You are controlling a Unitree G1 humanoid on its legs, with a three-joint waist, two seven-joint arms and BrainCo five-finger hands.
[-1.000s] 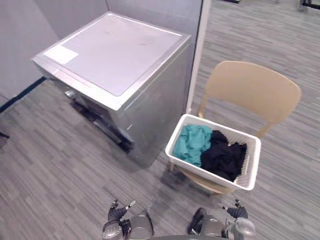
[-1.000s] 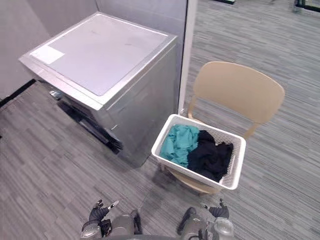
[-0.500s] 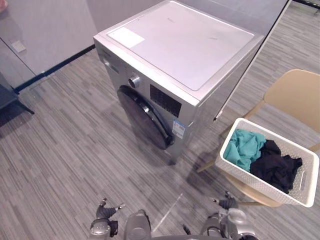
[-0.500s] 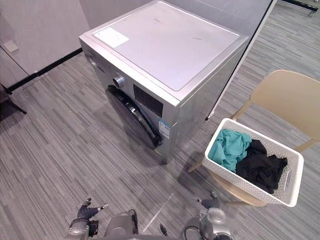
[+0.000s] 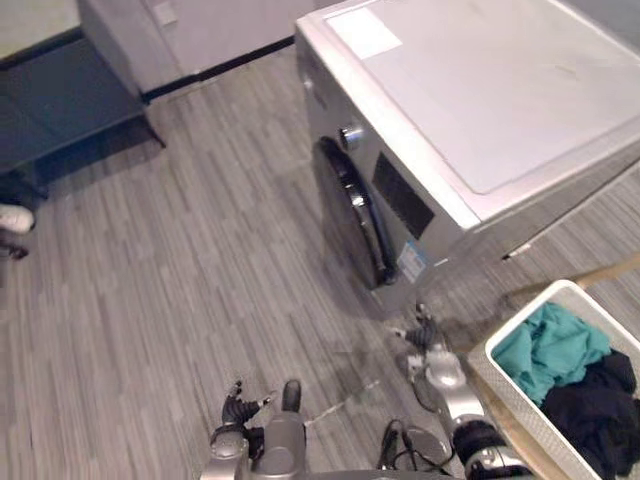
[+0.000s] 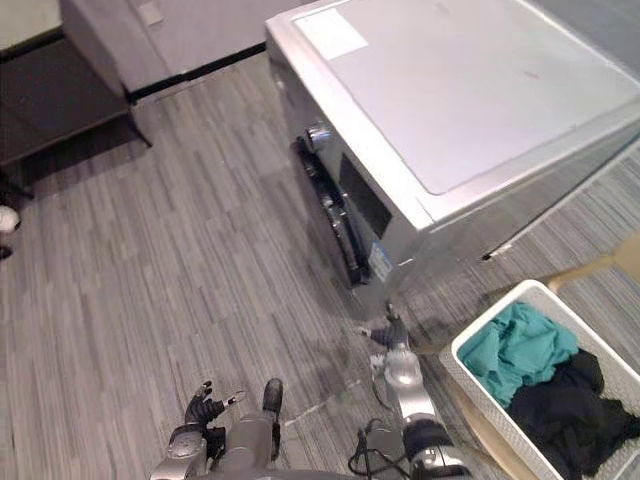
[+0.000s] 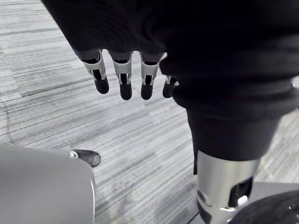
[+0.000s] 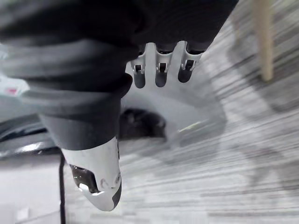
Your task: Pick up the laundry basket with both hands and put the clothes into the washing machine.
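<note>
My right hand [image 5: 421, 335] is stretched low and forward on a nearly straight arm. It hangs over the grey plank floor [image 5: 200, 260], just short of the bottom front corner of the washing machine [image 5: 480, 90]. In its wrist view the fingers [image 8: 159, 70] hang straight and side by side with the thumb [image 8: 98, 179] set apart. The hand is loosely spread and holds nothing.

My left hand [image 6: 203, 408] is tucked in close at the bottom of the eye views, on a forearm that points ahead. Its fingers [image 7: 125, 81] also dangle relaxed above the floor, and that hand is empty too.

The laundry basket [image 6: 470, 378] is in neither hand. It stands upright, mouth up, to my right, on a beige chair [image 5: 600, 273] whose edge shows under the basket's near rim. My right hand is near the basket's closest corner but apart from it. The basket's long axis runs on a diagonal. One short end is turned toward the washing machine and my right hand, and the other runs off toward the lower right corner of the view.

A teal garment [image 6: 515, 345] lies bunched in the end nearer the machine. A black garment [image 6: 575, 410] is heaped beside it in the farther end, and the two touch.

The washing machine stands ahead, just beyond the basket. Its front is turned toward my left and shows the dark round door [image 5: 355, 215], with a knob [image 5: 350, 135] above it. A dark low bench [image 5: 60, 100] stands well off to the far left.
</note>
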